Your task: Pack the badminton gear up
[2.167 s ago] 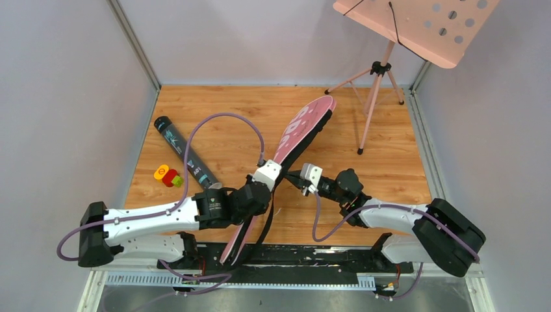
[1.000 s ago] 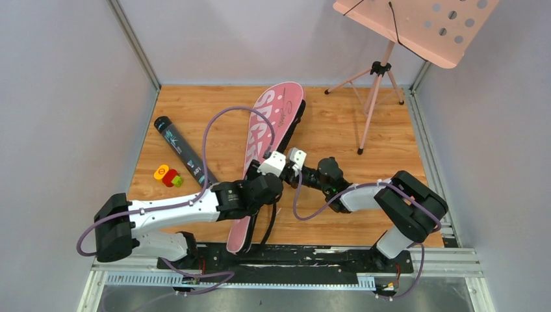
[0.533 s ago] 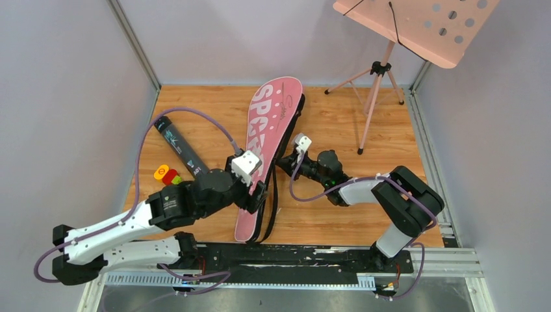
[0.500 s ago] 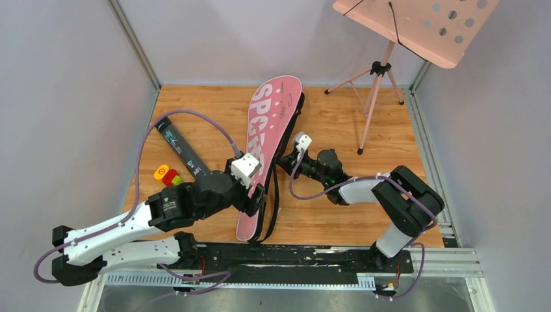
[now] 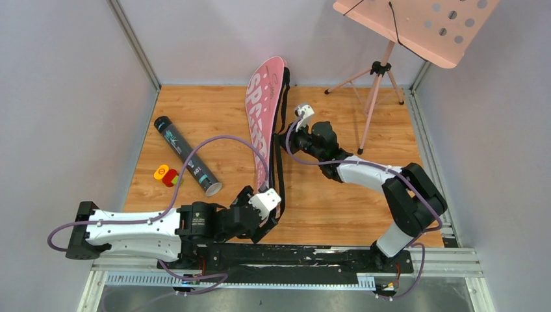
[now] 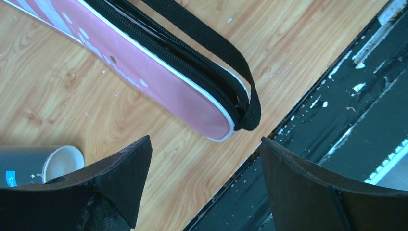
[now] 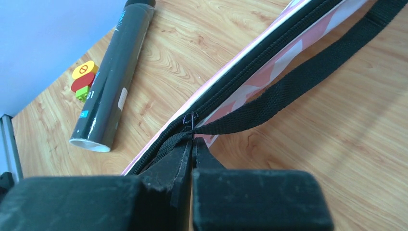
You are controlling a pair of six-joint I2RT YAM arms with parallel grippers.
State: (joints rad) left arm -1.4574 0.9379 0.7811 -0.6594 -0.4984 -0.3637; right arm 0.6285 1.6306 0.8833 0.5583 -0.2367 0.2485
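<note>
Your right tool (image 7: 192, 142) is clenched on the black zip edge of the racket bag (image 5: 262, 110), just where the strap (image 7: 298, 82) joins it; the zip pull sits right beyond the fingertips. Your left tool (image 6: 206, 140) is released, fingers spread wide, hovering just off the bag's narrow end and touching nothing.

Beneath both lies the bench (image 5: 338, 195), a light wood-grain board with small scuffs. A black rail (image 5: 312, 250) flecked with white marks runs along its near edge, just past the bag's narrow end. Plain pale grey walls (image 5: 65, 97) close in the left, far and right sides.

The bag runs lengthwise from the left tool at the near edge away to the far wall, with the right tool against the bag's right flank about halfway along. It is tipped up on its long edge, not lying flat. It is pink with white lettering and dots, white piping and a black zip (image 7: 250, 67) that looks closed, and the strap loops around the narrow tip.

Left of the bag, the long black tube (image 5: 185, 156) lies on the wood at a slant, its white-lined open end nearest the bag. A small orange, red and green toy (image 5: 167, 175) sits just beside the tube's far side from the bag. Right of the bag and well apart stands a pink music stand (image 5: 416, 26).
</note>
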